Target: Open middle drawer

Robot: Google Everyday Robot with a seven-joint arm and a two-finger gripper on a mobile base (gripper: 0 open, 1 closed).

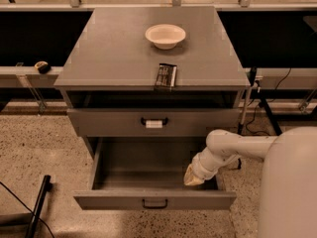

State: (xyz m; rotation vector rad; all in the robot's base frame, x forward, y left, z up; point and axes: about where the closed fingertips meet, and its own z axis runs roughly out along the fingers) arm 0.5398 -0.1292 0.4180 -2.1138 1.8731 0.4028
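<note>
The middle drawer [154, 201] is a wide grey drawer with a small plain black loop handle [154, 203]. It stands pulled far out from the cabinet, and its inside looks empty. Above it the top drawer [153, 122], with a white label at its handle, is closed. My gripper [193, 177] reaches down from the white arm [233, 148] into the right side of the open drawer, close to its right wall. The lowest drawer is hidden under the open one.
On the cabinet top [114, 53] stand a white bowl [165, 35] and a dark snack bar [166, 76] near the front edge. My white body [290, 187] fills the right foreground. A black bar [37, 207] lies on the floor at left. Cables [257, 108] hang right of the cabinet.
</note>
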